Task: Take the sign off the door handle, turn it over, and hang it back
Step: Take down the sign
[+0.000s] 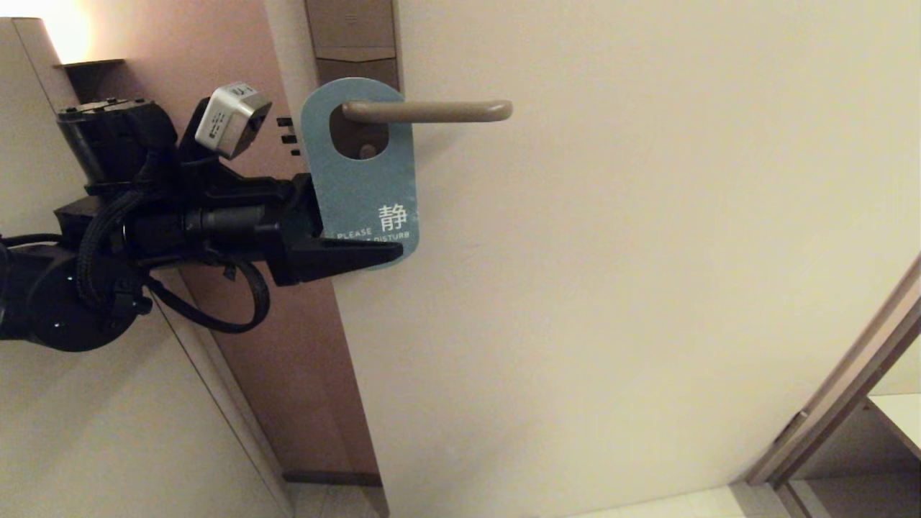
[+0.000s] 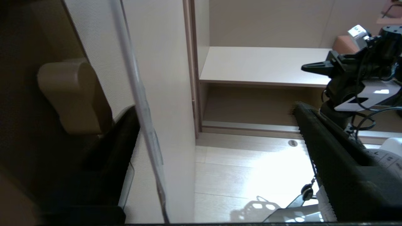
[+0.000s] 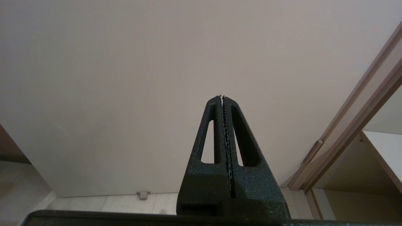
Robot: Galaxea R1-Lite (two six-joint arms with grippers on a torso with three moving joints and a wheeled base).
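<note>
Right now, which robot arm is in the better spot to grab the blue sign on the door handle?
The left. Its left gripper is open at the sign's lower edge, one finger in front of the card, which hangs on the door handle. The right gripper is shut and faces only bare door.

The sign (image 1: 360, 180) shows its blue face, bearing a large white Chinese character "静" and, beneath it in small white capitals, "PLEASE"; a lower line ends in "DISTURB", its beginning hidden. No other text can be read.
</note>
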